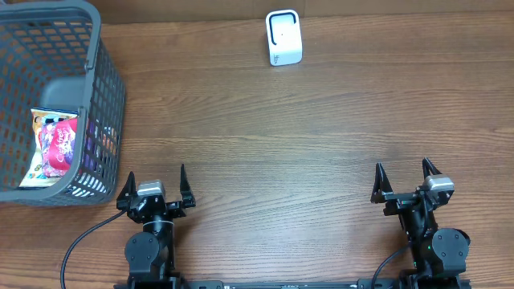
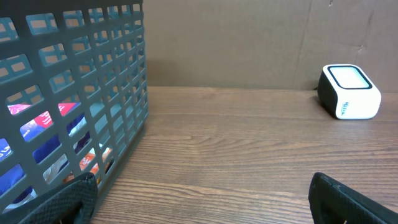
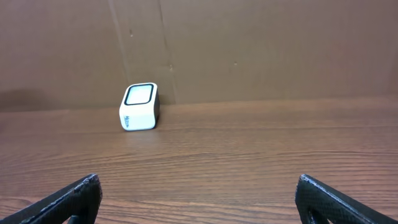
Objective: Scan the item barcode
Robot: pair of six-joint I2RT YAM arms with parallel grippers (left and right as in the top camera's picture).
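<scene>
Snack packet, a red and yellow printed pouch, is the item to scan. It lies flat in the bottom of the grey mesh basket at the far left of the desk, with none of it lifted out.

The left fingers are spread wide and hold nothing. They sit at the near edge of the desk, just beside the basket's near right corner. The right fingers are spread just as wide, also empty, and well apart from everything else on the right side. The left wrist view looks along the basket wall, where coloured wrappers show through the mesh, so more than one pouch may lie inside.

The white scanner stands at the far edge of the desk, its window tilted toward the arms.

I judge the pouch to be light, soft and crinkly, with a slick film that can slide between the fingers and buckle if squeezed at its puffed middle. A sealed edge or corner looks like the firmest hold, and it would leave the printed faces clear. Reaching it means coming down from above, inside the basket walls. The barcode's position cannot be told from here.
</scene>
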